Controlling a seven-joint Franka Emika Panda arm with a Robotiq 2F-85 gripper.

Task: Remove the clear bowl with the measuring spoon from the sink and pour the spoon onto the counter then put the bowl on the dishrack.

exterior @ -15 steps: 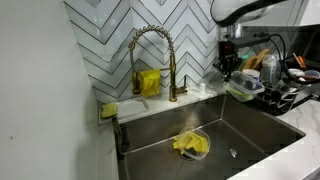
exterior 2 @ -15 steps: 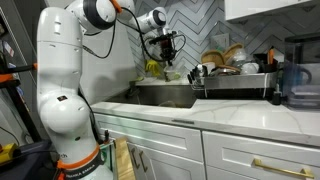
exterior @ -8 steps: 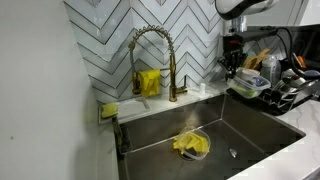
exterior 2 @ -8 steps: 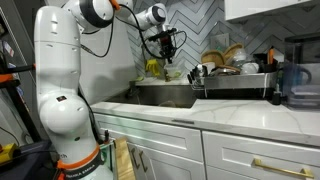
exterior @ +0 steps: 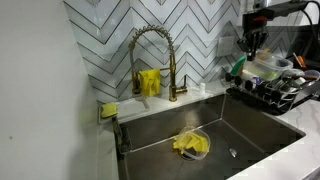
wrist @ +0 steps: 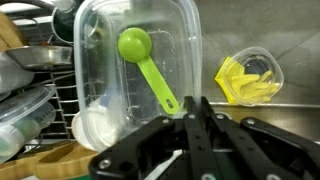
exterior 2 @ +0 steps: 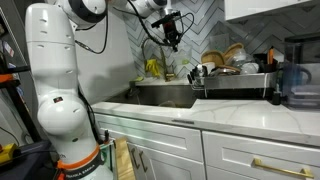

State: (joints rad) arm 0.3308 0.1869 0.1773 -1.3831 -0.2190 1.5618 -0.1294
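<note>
Hand (exterior: pixel 254 44), fingers together on container rim, has lifted toward upper right above dishrack (exterior: pixel 275 97); clear container (wrist: pixel 120 95) hangs from it, green measuring spoon (wrist: pixel 147 65) still inside, unpoured.

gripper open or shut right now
Shut: in the wrist view the gripper has its jaws pressed together, the clear container's thin rim between them.

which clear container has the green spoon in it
The rectangular tub held above the dishrack; the round bowl in the sink holds only a yellow lump.

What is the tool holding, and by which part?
The clear container with the green measuring spoon in it, by the rim.
</note>
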